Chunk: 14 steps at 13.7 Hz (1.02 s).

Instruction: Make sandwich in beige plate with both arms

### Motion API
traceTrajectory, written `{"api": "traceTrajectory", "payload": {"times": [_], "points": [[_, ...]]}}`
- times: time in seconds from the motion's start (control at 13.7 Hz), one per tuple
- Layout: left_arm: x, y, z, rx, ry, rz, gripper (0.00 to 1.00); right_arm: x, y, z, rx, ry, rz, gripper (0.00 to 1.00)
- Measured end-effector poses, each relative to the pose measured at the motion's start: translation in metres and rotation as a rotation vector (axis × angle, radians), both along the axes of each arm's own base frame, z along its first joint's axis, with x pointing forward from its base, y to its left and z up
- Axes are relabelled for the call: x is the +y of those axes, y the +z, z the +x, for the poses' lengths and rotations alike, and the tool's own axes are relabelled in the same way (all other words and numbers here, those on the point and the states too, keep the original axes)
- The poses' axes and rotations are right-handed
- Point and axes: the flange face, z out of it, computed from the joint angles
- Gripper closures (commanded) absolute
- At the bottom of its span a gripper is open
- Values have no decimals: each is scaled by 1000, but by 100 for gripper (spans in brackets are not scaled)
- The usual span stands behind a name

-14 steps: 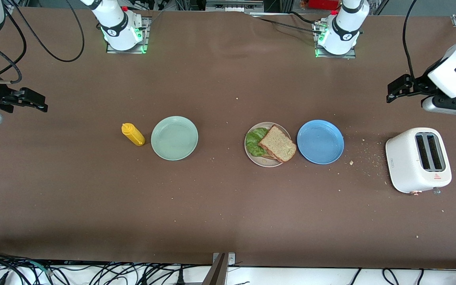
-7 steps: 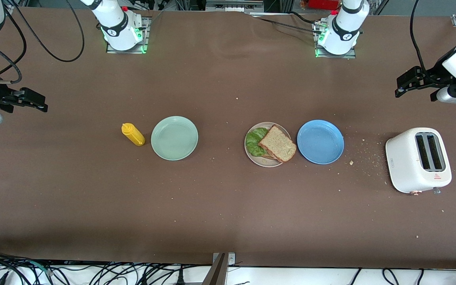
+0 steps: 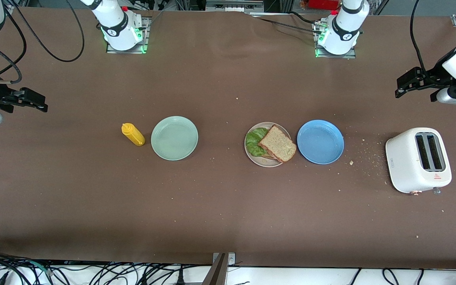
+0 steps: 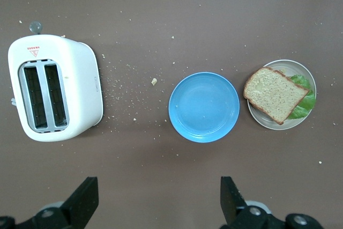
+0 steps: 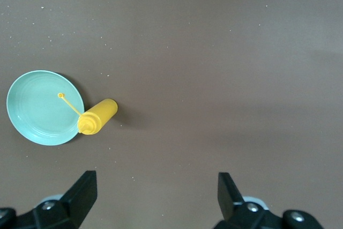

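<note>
The beige plate (image 3: 265, 162) (image 4: 262, 120) sits mid-table. On it lies a green lettuce leaf (image 3: 254, 141) (image 4: 305, 102), and a speckled bread slice (image 3: 278, 143) (image 4: 276, 95) lies tilted over part of the leaf. A sliver of a second slice (image 3: 268, 157) peeks out under the first. My left gripper (image 3: 401, 88) (image 4: 158, 191) hangs open and empty over bare table at the left arm's end, well apart from the plate. Over bare table at the right arm's end, my right gripper (image 3: 41, 103) (image 5: 155, 186) is open and empty too.
A blue plate (image 3: 320, 141) lies beside the beige one, toward the left arm's end. A white toaster (image 3: 418, 159) stands farther along, with crumbs (image 3: 364, 158) around it. A mint-green plate (image 3: 174, 138) and a standing yellow squeeze bottle (image 3: 133, 134) are toward the right arm's end.
My left gripper drew back toward the left arm's end of the table during the first half second, then held still. The right arm and the plates have not moved.
</note>
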Motion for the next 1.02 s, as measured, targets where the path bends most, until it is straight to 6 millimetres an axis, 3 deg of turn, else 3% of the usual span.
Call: {"api": "traceTrajectory", "payload": {"times": [1.02], "points": [[8, 0, 0, 0, 14, 0, 0, 0, 0, 0, 0, 0, 0, 0]]}}
